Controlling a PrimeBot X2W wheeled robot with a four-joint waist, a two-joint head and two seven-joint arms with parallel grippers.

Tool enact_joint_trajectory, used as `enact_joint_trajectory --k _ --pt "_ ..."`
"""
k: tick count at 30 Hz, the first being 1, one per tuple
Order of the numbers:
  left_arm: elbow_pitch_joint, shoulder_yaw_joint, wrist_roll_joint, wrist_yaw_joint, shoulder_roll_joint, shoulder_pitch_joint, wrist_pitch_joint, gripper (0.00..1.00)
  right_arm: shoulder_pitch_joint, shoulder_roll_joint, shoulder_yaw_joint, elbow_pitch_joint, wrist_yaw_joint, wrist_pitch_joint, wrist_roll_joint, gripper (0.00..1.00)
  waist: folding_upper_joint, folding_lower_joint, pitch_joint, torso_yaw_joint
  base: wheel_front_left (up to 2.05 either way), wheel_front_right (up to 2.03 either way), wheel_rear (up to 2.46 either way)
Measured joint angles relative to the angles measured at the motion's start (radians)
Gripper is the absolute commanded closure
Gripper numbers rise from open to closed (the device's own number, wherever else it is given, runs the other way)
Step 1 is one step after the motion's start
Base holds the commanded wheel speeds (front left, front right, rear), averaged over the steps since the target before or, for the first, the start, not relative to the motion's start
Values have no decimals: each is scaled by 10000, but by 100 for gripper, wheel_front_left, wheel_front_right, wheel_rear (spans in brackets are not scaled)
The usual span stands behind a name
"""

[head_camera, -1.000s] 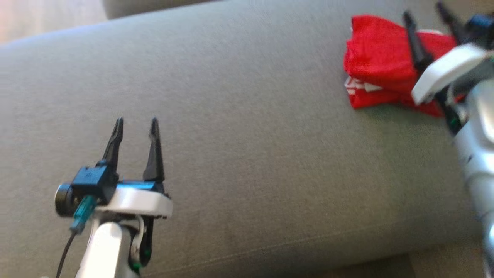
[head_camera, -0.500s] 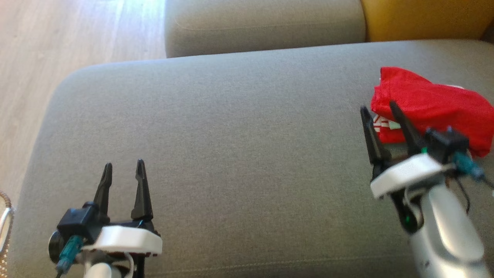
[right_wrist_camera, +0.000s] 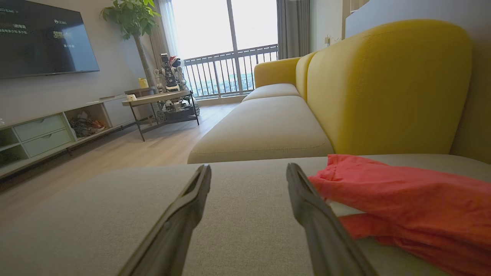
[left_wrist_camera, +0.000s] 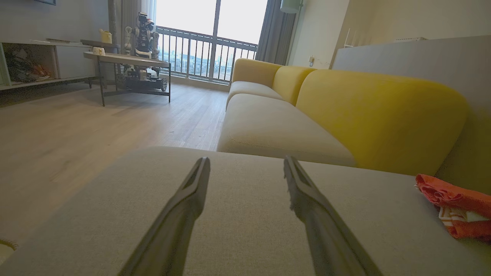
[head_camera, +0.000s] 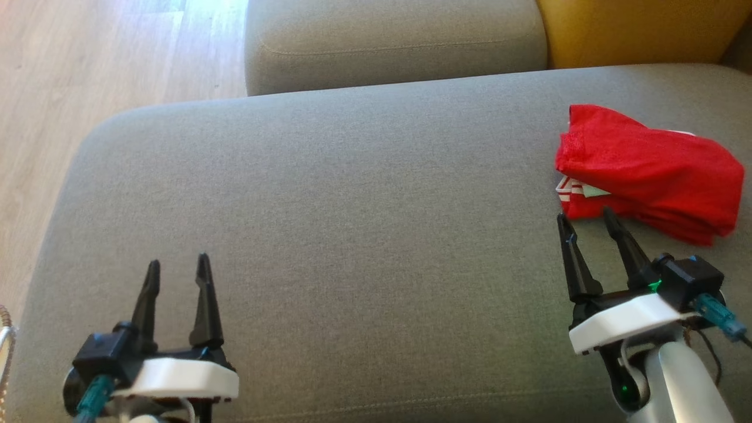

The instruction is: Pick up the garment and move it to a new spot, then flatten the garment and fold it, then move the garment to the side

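Head view: the red garment [head_camera: 646,173] lies folded into a compact bundle at the far right of the grey seat cushion [head_camera: 352,205], close to the yellow backrest [head_camera: 634,29]. A white-striped edge peeks out on its left side. Folded and set off to the side, it leaves the wide middle of the cushion bare, which suggests the folding is done and the move aside is finished or nearly so.

The right gripper [head_camera: 586,215] sits just beside the bundle's near edge, its two dark fingers pointing up the view toward it. Its jaws are spread and nothing lies between them. In the right wrist view one finger runs along the edge of the cloth, and I cannot tell whether it brushes the cloth.

The left gripper [head_camera: 179,261] is at the lower left, well apart from the garment and over bare cushion. It is likewise released, its fingers parted and empty. Both arms reach forward in a mirrored pose that looks like rest, and the wrist views show the fingers low and nearly level over the fabric. Beyond the cushion are a second grey seat [head_camera: 393,41] and the wooden floor [head_camera: 88,59].
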Motion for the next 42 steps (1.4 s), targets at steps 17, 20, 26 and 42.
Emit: enact_joint_trajectory --k 17,20,26,42 --pt "-454 151 -58 56 0 243 0 0 3 10 -102 -268 0 0 213 0 0 1 14 -183 0 0 0" --pt "-454 151 -58 54 0 245 0 0 4 10 -94 -267 0 2 265 0 0 1 17 -197 0 0 0" --pt "-558 151 -230 -35 2 245 0 0 34 10 -92 -113 0 0 416 0 0 2 29 -212 0 0 0" --pt "-566 272 -483 -125 2 245 0 0 128 12 -90 -79 0 0 424 0 0 1 13 -181 0 0 0"
